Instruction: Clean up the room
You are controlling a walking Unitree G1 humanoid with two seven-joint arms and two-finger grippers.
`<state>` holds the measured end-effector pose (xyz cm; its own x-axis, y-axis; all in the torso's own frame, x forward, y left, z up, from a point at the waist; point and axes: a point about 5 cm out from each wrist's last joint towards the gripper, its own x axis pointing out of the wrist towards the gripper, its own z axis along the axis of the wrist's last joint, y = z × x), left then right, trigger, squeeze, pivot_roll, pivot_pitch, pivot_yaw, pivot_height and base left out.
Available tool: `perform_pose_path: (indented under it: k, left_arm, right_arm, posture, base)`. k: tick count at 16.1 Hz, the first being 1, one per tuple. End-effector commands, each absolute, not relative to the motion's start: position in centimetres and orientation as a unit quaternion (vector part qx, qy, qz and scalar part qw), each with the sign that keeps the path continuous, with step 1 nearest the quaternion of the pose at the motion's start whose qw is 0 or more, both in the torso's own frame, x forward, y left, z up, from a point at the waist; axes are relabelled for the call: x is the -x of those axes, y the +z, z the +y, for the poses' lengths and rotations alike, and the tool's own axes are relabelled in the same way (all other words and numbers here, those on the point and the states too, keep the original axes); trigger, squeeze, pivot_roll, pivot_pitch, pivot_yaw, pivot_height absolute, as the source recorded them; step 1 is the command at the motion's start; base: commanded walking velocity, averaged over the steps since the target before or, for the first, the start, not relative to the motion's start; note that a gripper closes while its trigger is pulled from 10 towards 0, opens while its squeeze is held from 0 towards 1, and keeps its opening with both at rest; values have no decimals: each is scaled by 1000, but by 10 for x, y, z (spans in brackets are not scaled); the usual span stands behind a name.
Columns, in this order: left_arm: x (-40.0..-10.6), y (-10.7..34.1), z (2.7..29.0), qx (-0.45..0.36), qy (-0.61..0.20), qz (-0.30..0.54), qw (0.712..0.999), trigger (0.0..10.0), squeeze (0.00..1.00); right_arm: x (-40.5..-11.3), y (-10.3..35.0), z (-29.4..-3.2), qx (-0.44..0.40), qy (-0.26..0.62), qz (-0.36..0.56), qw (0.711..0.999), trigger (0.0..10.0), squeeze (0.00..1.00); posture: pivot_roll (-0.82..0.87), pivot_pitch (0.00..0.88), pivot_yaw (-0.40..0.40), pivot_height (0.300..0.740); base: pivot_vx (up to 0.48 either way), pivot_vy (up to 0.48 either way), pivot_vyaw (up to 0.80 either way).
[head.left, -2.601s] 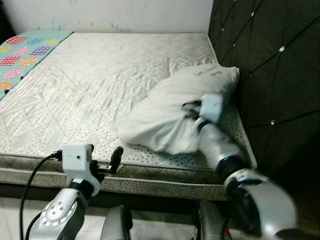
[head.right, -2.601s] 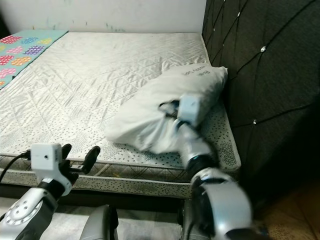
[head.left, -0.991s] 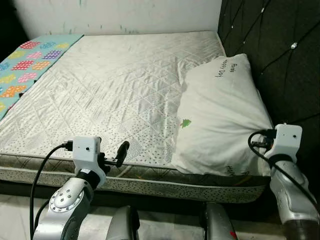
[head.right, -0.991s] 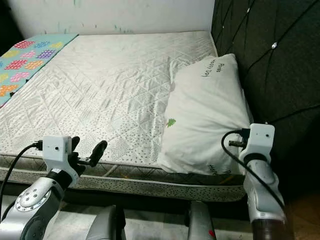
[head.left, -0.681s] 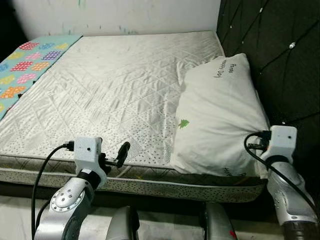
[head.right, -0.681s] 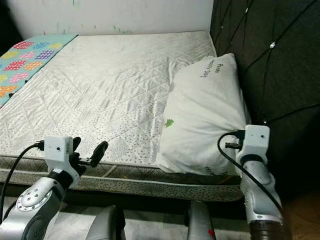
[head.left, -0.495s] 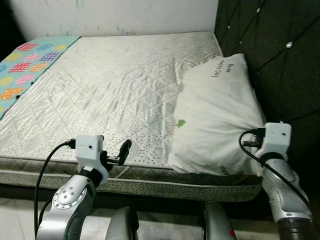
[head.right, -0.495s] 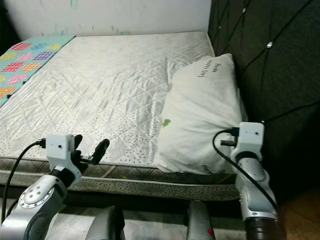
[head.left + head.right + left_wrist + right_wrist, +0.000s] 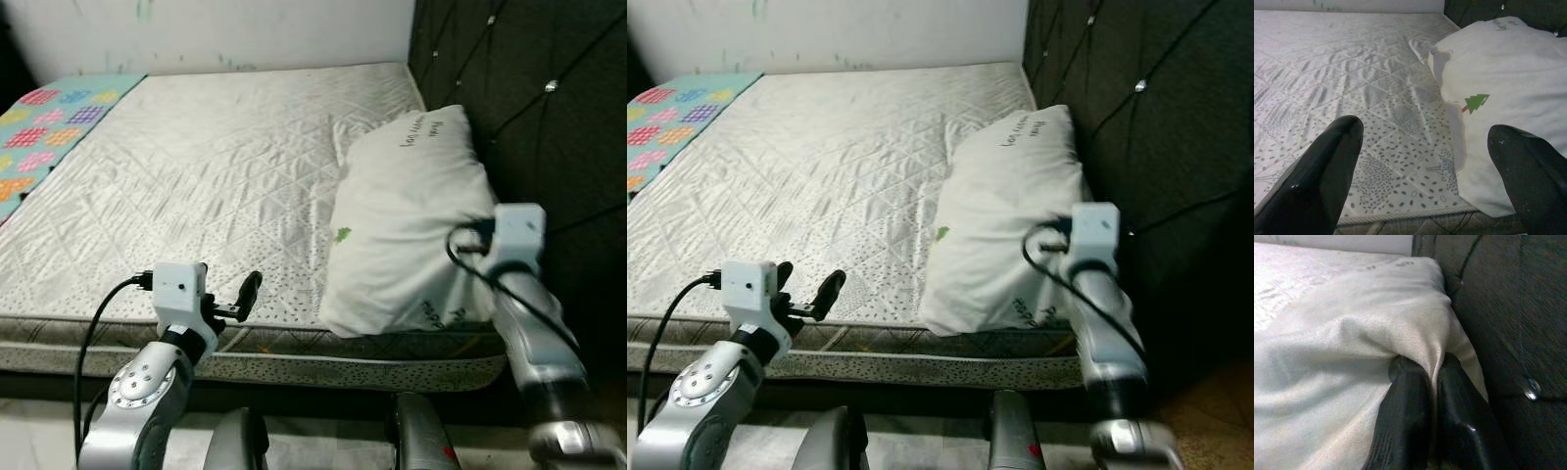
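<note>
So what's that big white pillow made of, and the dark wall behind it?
The big white pillow looks like soft, slightly shiny cloth; it creases where the right gripper pinches it. The dark tufted headboard looks like woven fabric padding with shiny studs.

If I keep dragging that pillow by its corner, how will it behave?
Likely floppy: the pillow bunches where the right tool pinches it. Probably light for its bulk. It may slide easily on the smooth mattress.

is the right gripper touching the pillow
Touching. In the right wrist view the right gripper has both black fingers closed on a bunched fold of the white pillow, fabric pinched between them.
</note>
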<state>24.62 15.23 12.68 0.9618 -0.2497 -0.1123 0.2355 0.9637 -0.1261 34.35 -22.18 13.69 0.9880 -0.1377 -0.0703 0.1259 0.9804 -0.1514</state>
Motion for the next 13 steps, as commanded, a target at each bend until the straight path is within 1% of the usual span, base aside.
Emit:
perform_pose_path:
  k: [1, 3, 4, 6, 7, 9, 10, 11, 13]
  left_arm:
    - [-247, 127, 155, 50, -115, 63, 990, 10000, 0]
    - [-247, 127, 156, 51, -110, 60, 991, 10000, 0]
    - [-247, 127, 156, 50, -110, 61, 991, 10000, 0]
    - [-247, 127, 155, 50, -110, 61, 991, 10000, 0]
    - [-247, 127, 155, 49, -110, 59, 991, 10000, 0]
    - [-247, 128, 156, 50, -108, 57, 991, 10000, 0]
    - [-247, 128, 156, 50, -107, 56, 991, 10000, 0]
    - [-248, 127, 155, 52, -108, 56, 991, 10000, 0]
    - [-248, 127, 154, 53, -109, 56, 991, 10000, 0]
  right_arm:
    - [-352, 154, -208, 77, -38, 0, 996, 10000, 0]
    - [-360, 148, -200, 82, -16, 27, 996, 10000, 0]
    - [-366, 145, -204, 98, -36, 46, 994, 10000, 0]
    - [-371, 148, -212, 99, -63, 49, 992, 10000, 0]
    - [-376, 155, -224, 88, -97, 46, 990, 10000, 0]
    - [-376, 160, -224, 72, -86, 29, 993, 10000, 0]
    - [-374, 158, -221, 64, -75, 21, 995, 10000, 1000]
    - [-370, 152, -218, 66, -60, 19, 996, 10000, 1000]
    - [-366, 151, -219, 58, -65, 3, 996, 10000, 1000]
  posture:
    - [-115, 0, 95, 587]
    - [-111, 0, 92, 587]
    - [-111, 0, 92, 587]
    - [-106, 0, 92, 587]
    - [-104, 0, 91, 587]
    - [-107, 0, 89, 587]
    - [-110, 0, 88, 587]
    - [-114, 0, 88, 587]
    - [-118, 0, 90, 587]
  base:
    - [0, 0, 0]
    - [0, 0, 0]
    - [0, 0, 0]
    - [0, 0, 0]
    - [0, 0, 0]
    - [0, 0, 0]
    - [0, 0, 0]
    - [0, 0, 0]
    - [0, 0, 0]
